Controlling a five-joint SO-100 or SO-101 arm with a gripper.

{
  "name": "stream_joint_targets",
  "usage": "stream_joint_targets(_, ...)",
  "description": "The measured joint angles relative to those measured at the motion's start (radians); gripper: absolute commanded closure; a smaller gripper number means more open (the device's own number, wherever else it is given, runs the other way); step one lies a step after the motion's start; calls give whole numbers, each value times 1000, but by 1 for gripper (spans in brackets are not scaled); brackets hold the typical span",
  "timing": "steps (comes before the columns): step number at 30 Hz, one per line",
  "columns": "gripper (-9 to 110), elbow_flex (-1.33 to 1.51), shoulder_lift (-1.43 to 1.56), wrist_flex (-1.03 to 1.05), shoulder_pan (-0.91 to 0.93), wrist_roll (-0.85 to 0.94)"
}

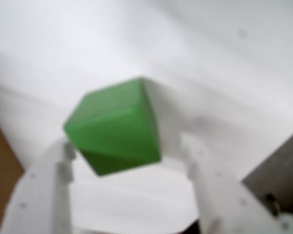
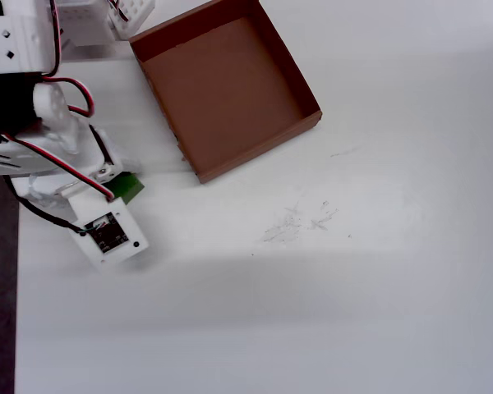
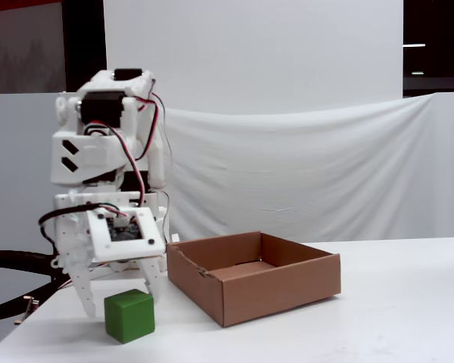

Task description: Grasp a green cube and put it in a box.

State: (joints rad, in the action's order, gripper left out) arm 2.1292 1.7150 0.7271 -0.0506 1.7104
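Note:
The green cube (image 1: 115,126) fills the middle of the blurred wrist view, between my two white fingers (image 1: 53,175). My gripper (image 1: 127,146) is open around it: the left finger is at the cube's corner and a gap shows on the right. In the fixed view the cube (image 3: 129,315) rests on the table with the gripper (image 3: 121,302) straddling it from above. In the overhead view only a green corner (image 2: 131,188) shows beside the gripper (image 2: 119,187). The reddish-brown box (image 2: 255,152) stands empty up and to the right, and to the right in the fixed view (image 3: 280,291).
The arm's base and servo body (image 2: 16,49) fill the overhead view's top left. The table's left edge (image 2: 15,312) borders a dark floor. A brown patch (image 1: 0,170) shows at the wrist view's left edge. A white cloth backdrop (image 3: 303,174) hangs behind.

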Motion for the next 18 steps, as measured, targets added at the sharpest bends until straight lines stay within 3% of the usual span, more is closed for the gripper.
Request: stream_joint_targets(18, 81, -20, -54, -23, -34, 2)
